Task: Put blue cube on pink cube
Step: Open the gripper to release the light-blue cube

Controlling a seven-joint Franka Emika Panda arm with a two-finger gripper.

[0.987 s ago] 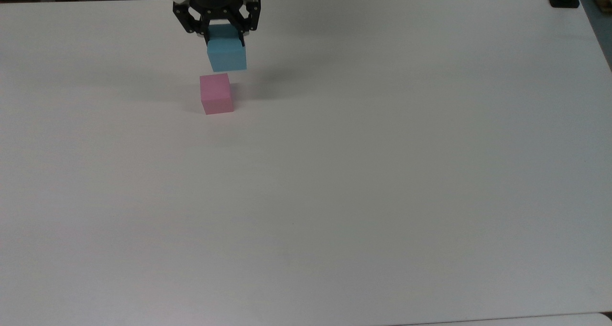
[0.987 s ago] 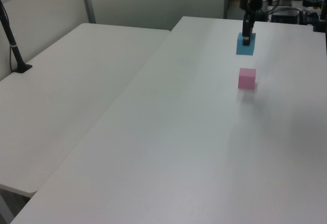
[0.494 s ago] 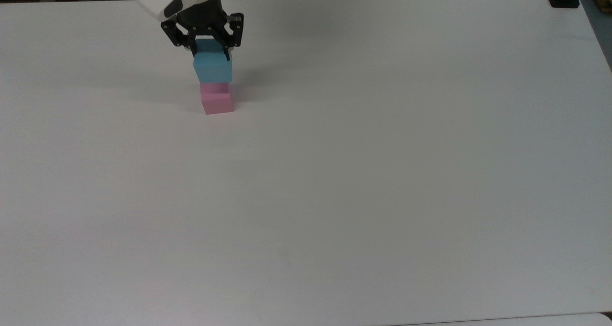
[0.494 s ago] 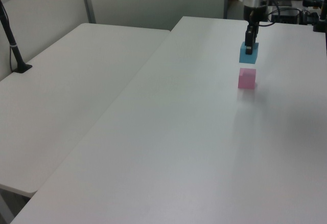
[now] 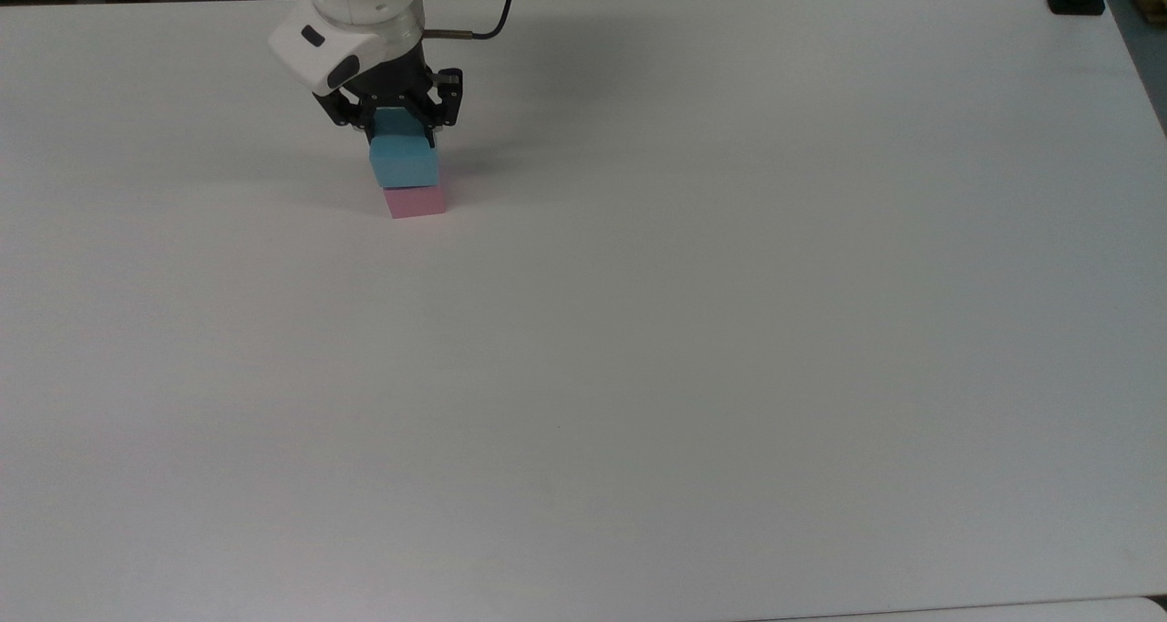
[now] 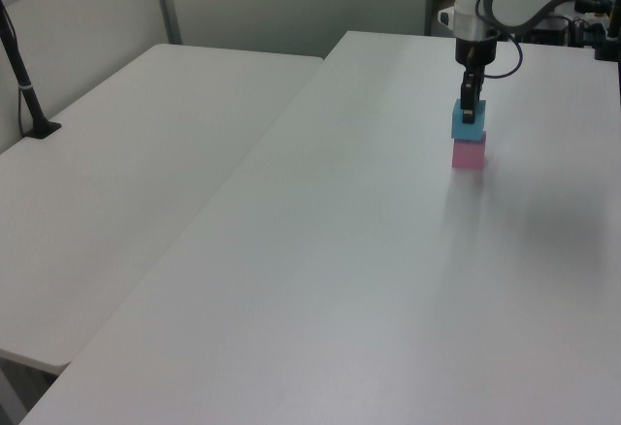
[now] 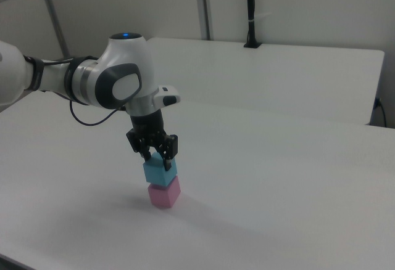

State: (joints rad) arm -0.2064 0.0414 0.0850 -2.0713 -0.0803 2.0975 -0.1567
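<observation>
blue cube (image 5: 402, 160): sits on pink cube (image 5: 415, 202)
claw (image 5: 398, 131): clamped on blue cube
bench (image 5: 693, 330): carries the stack

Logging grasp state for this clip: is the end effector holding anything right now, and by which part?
The end effector is shut on the blue cube, pinching its upper part from two opposite sides; it sits on the pink cube.

White rounded arm (image 7: 117, 79) with grey joints, black gripper (image 7: 157, 156), black cable (image 5: 497, 11).
</observation>
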